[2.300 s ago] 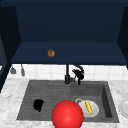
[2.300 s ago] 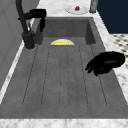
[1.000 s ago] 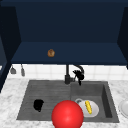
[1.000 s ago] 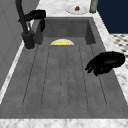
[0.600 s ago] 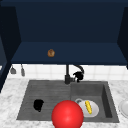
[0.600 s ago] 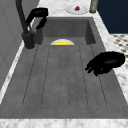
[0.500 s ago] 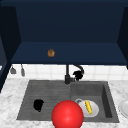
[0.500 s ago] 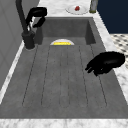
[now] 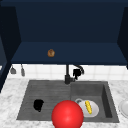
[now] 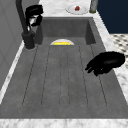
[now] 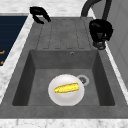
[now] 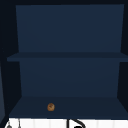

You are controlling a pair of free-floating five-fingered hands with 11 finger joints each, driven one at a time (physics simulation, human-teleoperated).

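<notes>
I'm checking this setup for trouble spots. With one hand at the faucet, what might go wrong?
The right hand is at the faucet spout; a rough pull might swing it. Water would likely hit the plate with the corn and splash. The left hand hovers low over the drainboard.

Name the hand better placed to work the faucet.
Right. The right hand is at the faucet spout, fingers curled beside it. The left hand hangs over the drainboard, well away.

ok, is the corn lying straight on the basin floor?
No. In the right side view the corn lies on a white plate in the basin.
</notes>
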